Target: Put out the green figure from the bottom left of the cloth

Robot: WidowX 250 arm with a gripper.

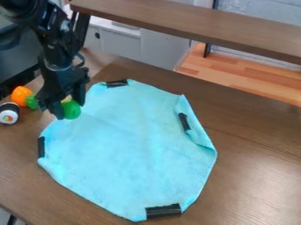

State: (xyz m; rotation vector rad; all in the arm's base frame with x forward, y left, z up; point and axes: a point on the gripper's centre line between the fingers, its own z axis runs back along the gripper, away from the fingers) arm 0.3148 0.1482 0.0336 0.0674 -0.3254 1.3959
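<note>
The black gripper (68,104) hangs at the upper left of the view, over the cloth's upper-left edge. It is shut on the green figure (71,110), whose rounded lower part shows below and between the fingers; the upper part is mostly hidden by them. The light blue cloth (129,149) lies spread over the brown table, with its right edge folded over and black strips at several edges.
Left of the gripper lie an orange and green object (22,96) and a black-and-white round item (9,113). A wooden shelf (194,24) crosses the top, held by a dark post beside the arm.
</note>
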